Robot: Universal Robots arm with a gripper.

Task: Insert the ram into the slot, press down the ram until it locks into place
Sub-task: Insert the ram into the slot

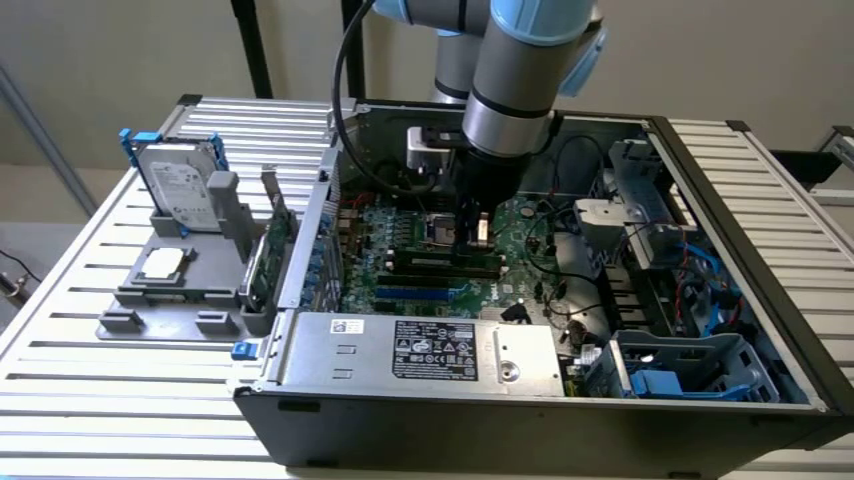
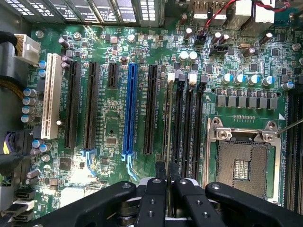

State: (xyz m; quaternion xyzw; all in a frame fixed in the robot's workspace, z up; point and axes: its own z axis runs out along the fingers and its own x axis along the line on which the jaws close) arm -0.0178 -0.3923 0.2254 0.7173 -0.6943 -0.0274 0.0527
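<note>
The ram (image 2: 167, 118) is a thin green stick seen edge-on, standing along the slot (image 2: 171, 78), the memory socket closest to the long black expansion sockets. Three like black sockets (image 2: 181, 123) lie beside it, bare. My gripper (image 2: 167, 168) has its black fingers (image 2: 160, 172) on either side of the ram's near end, shut on it. In the exterior view the gripper (image 1: 477, 235) hangs straight down inside the open computer case, just over the ram (image 1: 447, 262) and the row of memory sockets.
A blue connector socket (image 2: 129, 109), a white socket (image 2: 51, 94) and the open processor socket (image 2: 241, 165) flank the memory sockets. The power supply (image 1: 427, 345) closes the case's near side. Outside stand a hard drive (image 1: 180, 185), a grey holder (image 1: 167, 290) and a green card (image 1: 274, 250).
</note>
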